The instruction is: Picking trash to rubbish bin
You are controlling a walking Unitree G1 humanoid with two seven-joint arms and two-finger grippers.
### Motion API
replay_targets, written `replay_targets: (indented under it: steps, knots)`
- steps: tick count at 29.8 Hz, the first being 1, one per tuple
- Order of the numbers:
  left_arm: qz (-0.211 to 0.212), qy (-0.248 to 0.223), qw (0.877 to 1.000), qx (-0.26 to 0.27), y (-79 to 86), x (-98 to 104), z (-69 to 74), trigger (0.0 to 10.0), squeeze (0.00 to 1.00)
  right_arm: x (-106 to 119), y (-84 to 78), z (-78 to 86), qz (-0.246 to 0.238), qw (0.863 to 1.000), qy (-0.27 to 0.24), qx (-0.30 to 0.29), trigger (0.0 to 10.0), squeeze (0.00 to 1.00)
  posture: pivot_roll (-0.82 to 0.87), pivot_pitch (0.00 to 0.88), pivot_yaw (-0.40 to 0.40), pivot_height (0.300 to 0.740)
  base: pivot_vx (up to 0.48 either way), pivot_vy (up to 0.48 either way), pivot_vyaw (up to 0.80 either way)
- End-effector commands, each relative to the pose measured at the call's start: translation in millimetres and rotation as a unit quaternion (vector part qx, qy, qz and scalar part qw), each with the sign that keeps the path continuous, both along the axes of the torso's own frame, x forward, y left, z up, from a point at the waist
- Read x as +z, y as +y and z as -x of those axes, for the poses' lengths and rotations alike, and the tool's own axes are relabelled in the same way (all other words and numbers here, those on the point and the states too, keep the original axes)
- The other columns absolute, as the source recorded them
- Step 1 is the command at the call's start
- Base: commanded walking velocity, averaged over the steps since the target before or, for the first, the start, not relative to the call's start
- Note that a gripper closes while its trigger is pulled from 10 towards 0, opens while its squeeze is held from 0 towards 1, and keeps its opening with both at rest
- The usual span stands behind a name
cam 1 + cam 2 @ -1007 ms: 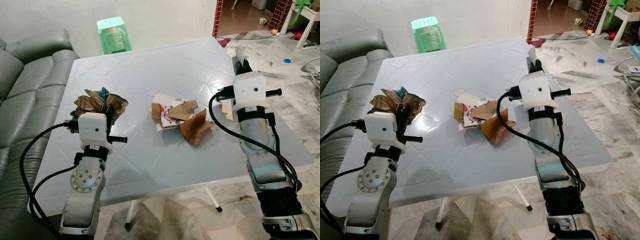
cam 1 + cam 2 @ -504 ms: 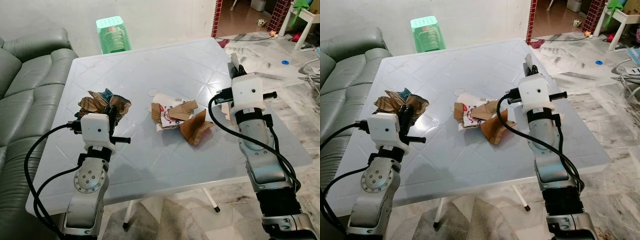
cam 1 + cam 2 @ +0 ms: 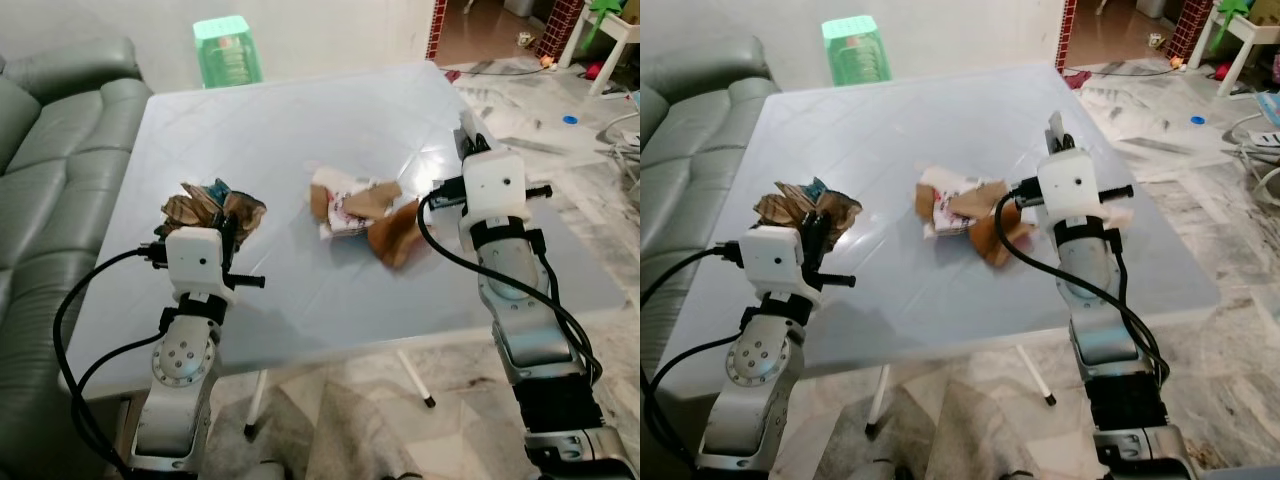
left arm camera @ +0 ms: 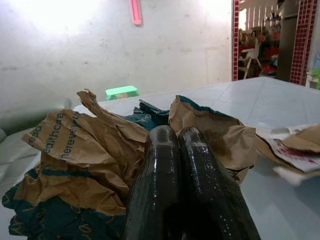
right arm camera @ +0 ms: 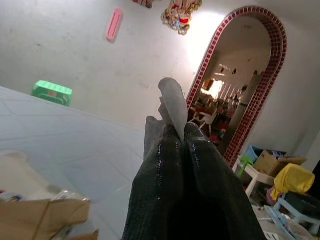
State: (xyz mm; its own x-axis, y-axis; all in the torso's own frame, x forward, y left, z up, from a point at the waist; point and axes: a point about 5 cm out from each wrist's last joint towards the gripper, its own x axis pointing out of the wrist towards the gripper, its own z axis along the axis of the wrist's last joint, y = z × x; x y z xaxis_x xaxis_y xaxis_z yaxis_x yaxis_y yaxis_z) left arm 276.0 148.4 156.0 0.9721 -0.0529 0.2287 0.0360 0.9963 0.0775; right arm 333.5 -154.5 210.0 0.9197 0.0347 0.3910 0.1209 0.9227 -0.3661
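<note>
Between right claw (image 5: 181, 145) fingers, wrist view reveals pale scrap (image 5: 173, 104).

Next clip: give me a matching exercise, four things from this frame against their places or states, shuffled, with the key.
Things
1. crumpled brown paper bag
2. torn cardboard pile
3. green stool
4. right gripper

Places or states
A. on the floor beyond the table's far edge
B. shut on a thin pale scrap
C. middle of the table
D. near the table's left edge, held in the left gripper

Pairs: 1-D, 2-C, 3-A, 4-B
</note>
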Motion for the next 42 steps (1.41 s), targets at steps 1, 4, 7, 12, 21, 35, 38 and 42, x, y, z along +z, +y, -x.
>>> replay_targets:
  steps: [1,4,7,12,21,35,38,42]
  knots:
    - [-0.004,0.007,1.0,-0.001,0.5,-2.6,1.1,0.0,0.0,1.3,-2.6,-0.6,-0.002,1.0,0.001,-0.002,10.0,0.0,0.01,0.045,0.028,0.74,-0.33,0.0,0.0]
    - [-0.004,0.008,1.0,-0.001,0.5,-2.8,1.1,0.0,0.0,1.4,-2.8,-0.5,-0.002,1.0,0.001,-0.004,10.0,0.0,0.01,0.045,0.028,0.74,-0.328,0.0,0.0]
    - [-0.003,0.008,1.0,-0.001,0.3,-2.8,1.1,0.0,0.0,1.6,-3.1,-0.5,-0.001,1.0,0.001,-0.005,10.0,0.0,0.01,0.045,0.029,0.74,-0.326,0.0,0.0]
    - [-0.003,0.008,1.0,-0.002,0.1,-2.9,0.8,0.0,0.0,1.6,-3.5,-0.5,-0.001,1.0,0.001,-0.006,10.0,0.0,0.01,0.045,0.029,0.74,-0.3,0.0,0.0]
    - [0.001,0.012,1.0,-0.004,0.0,-4.1,0.5,0.0,0.0,1.6,-4.6,-0.3,0.0,1.0,0.001,-0.009,10.0,0.0,0.01,0.048,0.03,0.74,0.0,0.0,0.0]
    - [0.008,0.012,1.0,-0.014,3.6,-2.6,-6.3,0.0,0.0,0.4,-11.1,1.1,-0.007,1.0,0.002,-0.028,10.0,0.0,-0.01,0.057,0.04,0.74,0.0,0.0,0.0]
    - [0.013,0.003,1.0,-0.025,1.0,3.1,-12.2,0.0,0.0,-2.4,-16.4,3.2,-0.019,0.999,0.006,-0.04,10.0,0.0,-0.01,0.057,0.04,0.74,0.0,0.0,0.0]
    - [0.017,-0.008,0.999,-0.029,-0.7,10.2,-20.2,0.0,0.0,-8.8,-18.6,6.5,-0.028,0.998,0.015,-0.046,10.0,0.0,-0.02,0.048,0.058,0.74,0.0,0.0,0.0]
